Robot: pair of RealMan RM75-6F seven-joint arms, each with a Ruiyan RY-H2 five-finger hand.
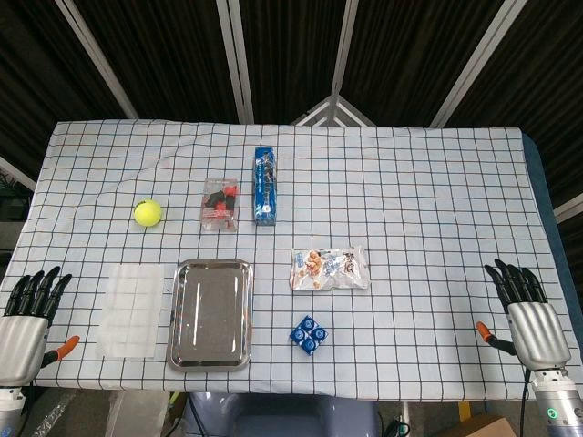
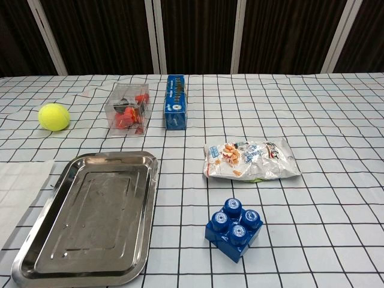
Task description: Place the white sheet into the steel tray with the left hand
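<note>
Beside the steel tray (image 1: 210,313) lies the white sheet (image 1: 131,309), tennis ball (image 1: 148,213) beyond.

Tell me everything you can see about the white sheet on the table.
The white sheet lies flat on the checked tablecloth near the front edge, just left of the steel tray, with a narrow gap between them. It is rectangular, pale and slightly translucent, with the tablecloth's grid lines showing faintly through; it looks like thin plastic, though that is uncertain. Nothing rests on it. The left hand sits further left, apart from it. The chest view shows only its corner.
</note>
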